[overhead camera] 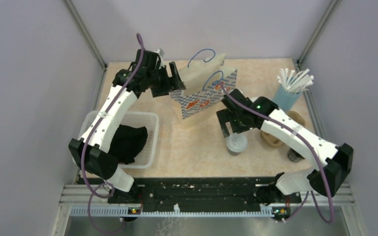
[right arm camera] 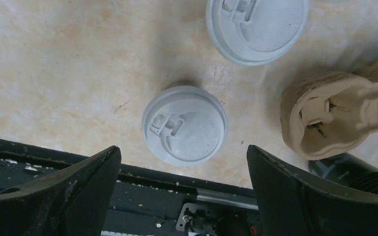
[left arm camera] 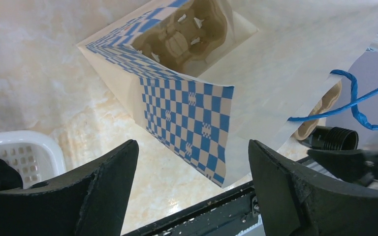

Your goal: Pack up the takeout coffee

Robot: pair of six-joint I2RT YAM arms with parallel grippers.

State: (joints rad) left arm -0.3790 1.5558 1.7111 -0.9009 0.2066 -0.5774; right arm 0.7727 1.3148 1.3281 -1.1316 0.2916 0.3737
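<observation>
Left end effector (left arm camera: 193, 147) is wide open, nothing in it, just by the blue-and-white checked paper bag (left arm camera: 187, 113). Right end effector (right arm camera: 183, 150) is wide open too, over a small dark cup w/ pale round lid (right arm camera: 184, 125) on the beige worktop (right arm camera: 69, 64). Lid marks too faint to read.

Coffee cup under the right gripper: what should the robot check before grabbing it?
1. Right gripper open: ok.
2. Cup centred between its jaws: ok in the right wrist view.
3. Lid on the cup: ok.
4. Bag mouth open: ok, a carrier sits inside.
5. Bag held steady: not ok; left gripper is open near it.
6. Right gripper low enough to grasp the cup's sides: not ok; it is too high.
</observation>
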